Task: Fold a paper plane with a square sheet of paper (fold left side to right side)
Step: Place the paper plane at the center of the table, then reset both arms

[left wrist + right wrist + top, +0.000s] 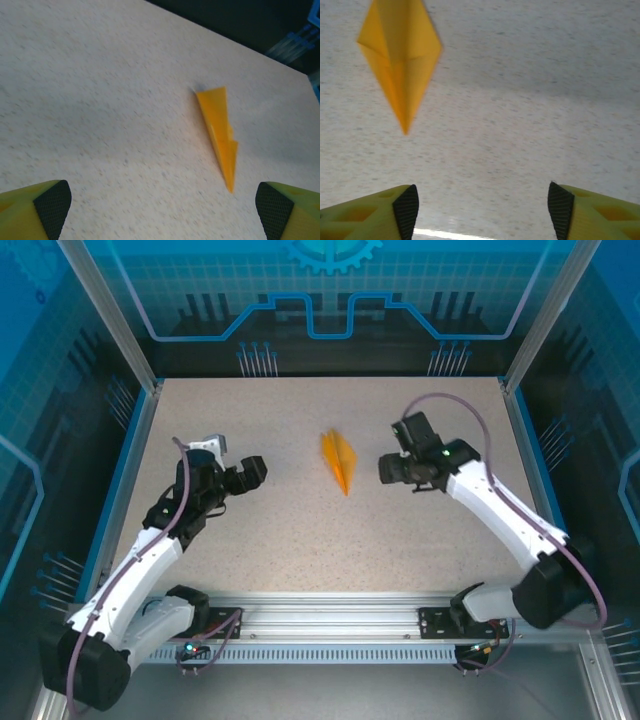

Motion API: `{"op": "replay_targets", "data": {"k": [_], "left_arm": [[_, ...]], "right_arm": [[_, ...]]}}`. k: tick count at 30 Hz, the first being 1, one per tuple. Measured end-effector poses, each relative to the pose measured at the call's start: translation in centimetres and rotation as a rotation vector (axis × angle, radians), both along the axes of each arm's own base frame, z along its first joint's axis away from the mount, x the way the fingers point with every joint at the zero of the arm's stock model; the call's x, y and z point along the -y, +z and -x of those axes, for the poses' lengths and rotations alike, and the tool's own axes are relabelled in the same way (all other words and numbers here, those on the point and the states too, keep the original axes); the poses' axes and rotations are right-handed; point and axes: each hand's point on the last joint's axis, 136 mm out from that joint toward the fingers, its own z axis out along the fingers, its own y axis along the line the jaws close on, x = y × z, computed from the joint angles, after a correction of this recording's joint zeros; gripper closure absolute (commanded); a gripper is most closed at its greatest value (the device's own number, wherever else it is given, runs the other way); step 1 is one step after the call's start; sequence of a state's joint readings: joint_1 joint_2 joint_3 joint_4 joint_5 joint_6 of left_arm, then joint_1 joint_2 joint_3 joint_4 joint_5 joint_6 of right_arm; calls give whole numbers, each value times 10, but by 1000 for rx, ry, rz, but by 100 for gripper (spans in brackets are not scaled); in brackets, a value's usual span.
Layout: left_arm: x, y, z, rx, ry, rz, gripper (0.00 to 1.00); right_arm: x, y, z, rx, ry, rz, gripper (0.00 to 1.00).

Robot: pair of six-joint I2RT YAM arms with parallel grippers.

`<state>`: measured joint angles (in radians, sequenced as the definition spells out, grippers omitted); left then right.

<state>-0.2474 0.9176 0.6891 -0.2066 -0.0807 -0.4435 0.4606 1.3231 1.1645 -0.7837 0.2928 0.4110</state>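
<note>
The square sheet of paper lies folded into a slim orange paper plane (339, 461) near the middle of the speckled table, its point toward the near edge. My left gripper (253, 471) hovers to its left, open and empty. In the left wrist view the plane (220, 135) sits ahead and to the right, well beyond the left gripper (160, 200). My right gripper (385, 468) is just right of the plane, also open with nothing in it. The right wrist view has the plane (400, 55) at upper left, clear of the right gripper (482, 200) and its fingertips (407, 205).
Blue enclosure walls and metal posts (110, 320) ring the table (300, 540). An aluminium rail (330, 615) carrying both arm bases runs along the near edge. Bare tabletop surrounds the plane on all sides.
</note>
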Motion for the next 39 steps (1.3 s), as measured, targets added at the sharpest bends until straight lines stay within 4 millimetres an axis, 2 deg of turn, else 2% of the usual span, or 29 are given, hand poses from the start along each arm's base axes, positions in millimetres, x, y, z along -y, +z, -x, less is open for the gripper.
{"op": "replay_targets", "data": {"k": [2, 3, 7, 14, 19, 23, 28, 32, 36, 39], "left_arm": [[-9, -5, -6, 39, 39, -44, 1], [-14, -9, -7, 47, 60, -67, 1], [-37, -21, -21, 54, 151, -189, 1], [-64, -51, -42, 34, 214, -336, 1], [-69, -90, -45, 3, 175, -419, 1], [-66, -101, -44, 22, 124, -459, 1], [-57, -97, -48, 89, 69, -460, 1], [-53, -94, -52, 122, 43, -450, 1], [-48, -92, -53, 162, 6, -437, 1], [-47, -91, -53, 183, -12, -436, 1]], "right_arm": [[23, -8, 7, 32, -39, 6, 3], [35, -13, 11, 49, -62, 8, 0], [72, -29, 20, 146, -142, -17, 0], [105, -55, 23, 356, -155, -18, 0], [122, -81, 19, 415, -181, -14, 0], [121, -86, 5, 464, -157, -34, 0], [111, -87, -17, 517, -99, -58, 0], [106, -86, -27, 548, -59, -65, 0], [97, -85, -48, 573, 14, -54, 0], [92, -95, -57, 580, 51, -48, 0]]}}
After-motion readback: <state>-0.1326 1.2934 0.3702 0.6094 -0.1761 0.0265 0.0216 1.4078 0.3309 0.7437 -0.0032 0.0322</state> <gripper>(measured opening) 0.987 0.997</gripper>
